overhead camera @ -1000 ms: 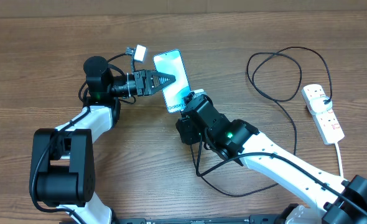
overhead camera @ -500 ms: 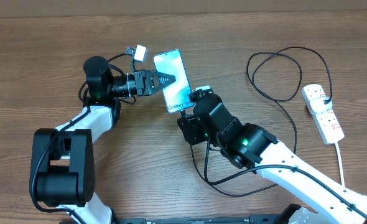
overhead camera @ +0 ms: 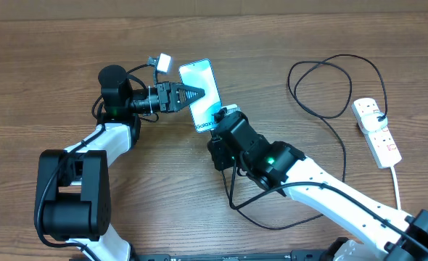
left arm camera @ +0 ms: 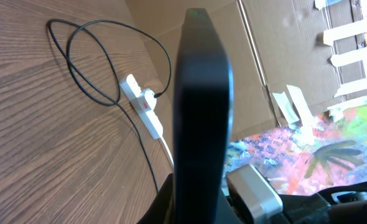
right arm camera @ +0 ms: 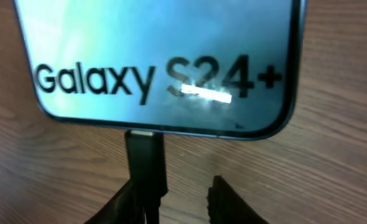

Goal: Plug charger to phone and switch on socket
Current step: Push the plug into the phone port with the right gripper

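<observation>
The phone [overhead camera: 199,85] has a cyan screen and lies angled, gripped at its side by my left gripper [overhead camera: 191,93]. In the left wrist view it is a dark slab [left arm camera: 202,106] seen edge-on between the jaws [left arm camera: 202,208]. In the right wrist view the "Galaxy S24+" end of the phone [right arm camera: 158,74] fills the top. The charger's connector tip [right arm camera: 145,155] meets that bottom edge. My right gripper [right arm camera: 177,186] is open: the connector lies along its left finger, with a gap to the right finger. The black cable [overhead camera: 323,109] loops to the white socket [overhead camera: 377,130].
The socket's thick white cord [overhead camera: 397,181] runs toward the front right. The cable also loops on the wood under the right arm [overhead camera: 272,217]. A small white block [overhead camera: 163,61] sits by the left wrist. A cardboard wall [left arm camera: 277,56] stands behind the socket [left arm camera: 143,106].
The right arm shifted slightly right, then came back; its gripper stays at the phone's lower end. The left arm and the phone have not moved.
</observation>
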Tool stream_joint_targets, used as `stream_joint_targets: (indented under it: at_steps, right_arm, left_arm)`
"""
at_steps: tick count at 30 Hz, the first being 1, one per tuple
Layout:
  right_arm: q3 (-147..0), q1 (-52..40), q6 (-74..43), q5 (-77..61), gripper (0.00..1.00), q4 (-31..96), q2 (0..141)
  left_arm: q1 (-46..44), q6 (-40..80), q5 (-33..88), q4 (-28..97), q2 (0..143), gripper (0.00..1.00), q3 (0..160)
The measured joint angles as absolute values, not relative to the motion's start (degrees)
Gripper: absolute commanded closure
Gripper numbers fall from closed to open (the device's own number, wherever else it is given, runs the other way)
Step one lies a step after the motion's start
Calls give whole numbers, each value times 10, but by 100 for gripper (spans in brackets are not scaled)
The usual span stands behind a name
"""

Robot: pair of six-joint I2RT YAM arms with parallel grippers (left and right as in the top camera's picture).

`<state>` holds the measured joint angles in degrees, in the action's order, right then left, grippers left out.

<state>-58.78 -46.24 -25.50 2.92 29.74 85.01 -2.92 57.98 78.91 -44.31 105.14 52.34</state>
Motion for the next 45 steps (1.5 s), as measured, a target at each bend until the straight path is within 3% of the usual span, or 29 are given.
stream_joint_targets:
  at_steps: [8, 12, 45]
  right_arm:
    - [-588, -462, -256, 29, 91, 291, 850]
    - [-588, -463, -256, 28, 96, 281, 850]
    - [-581, -467, -226, 38, 96, 247, 850]
  left_arm:
    - [-29, 568, 788, -441, 1051, 96, 523]
    - [-29, 568, 786, -441, 1051, 96, 523]
    - [-29, 548, 797, -444, 1051, 95, 529]
